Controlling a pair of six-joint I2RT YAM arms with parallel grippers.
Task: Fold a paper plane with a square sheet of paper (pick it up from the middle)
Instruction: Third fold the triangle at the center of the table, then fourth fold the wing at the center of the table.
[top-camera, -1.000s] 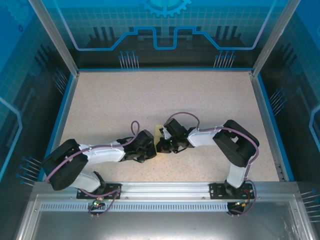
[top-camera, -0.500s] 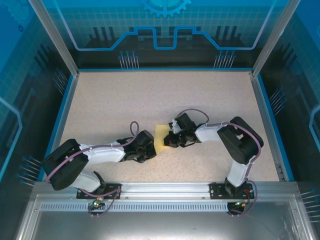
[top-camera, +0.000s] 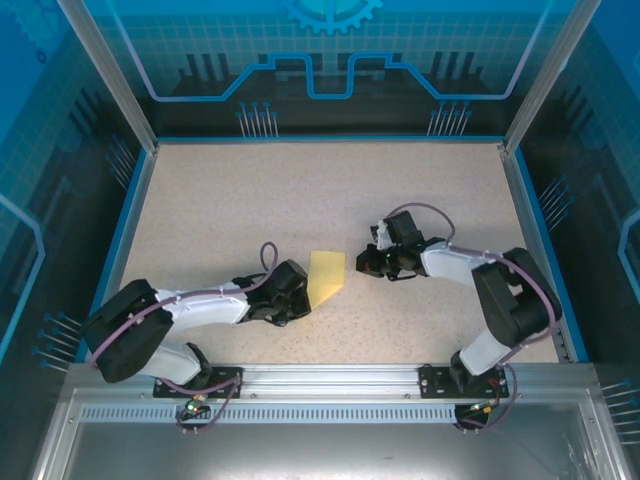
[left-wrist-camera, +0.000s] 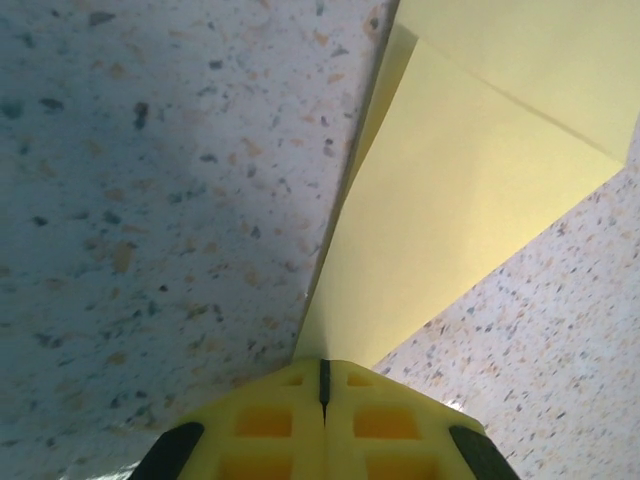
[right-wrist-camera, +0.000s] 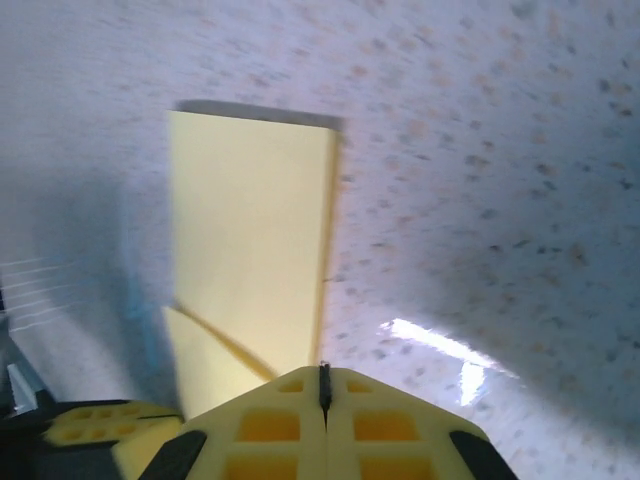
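**A:** Jaws first. On the left gripper (left-wrist-camera: 323, 386), our yellow fingers are pressed together with only a hairline seam between them. The narrow tip of the thin yellow creased paper sheet (left-wrist-camera: 450, 230) runs right up to the fingertips. We can't tell whether that tip is pinched between them or just pinned under them.

**B:** And the right gripper (right-wrist-camera: 323, 385)?

**A:** Its jaws are together too, and there's nothing in them. From the top camera it sits just right of the sheet, not touching it, nose pointing at it.

**B:** Where's the sheet?

**A:** It's flat on the speckled beige tabletop (top-camera: 250, 200), between our two grippers and a bit nearer the bases than table centre. The wide square-cut end points away from us, and the taper runs down to the left gripper.

**B:** How far along are we?

**A:** We'd call it partway, maybe late.
- **Done:** it's no longer a square. It's a long narrow shape with overlapped layers and a diagonal flap (right-wrist-camera: 215, 360) at the tapered end, so the nose looks formed.
- **Left, as we read it:** the sheet lies as one flat stack with no wings standing out. That leaves the wing folds, then the pick-up from the middle.

**B:** Any risk?

**A:** The paper is thin and only one tip is held down, so a nudge from the right could pivot it.
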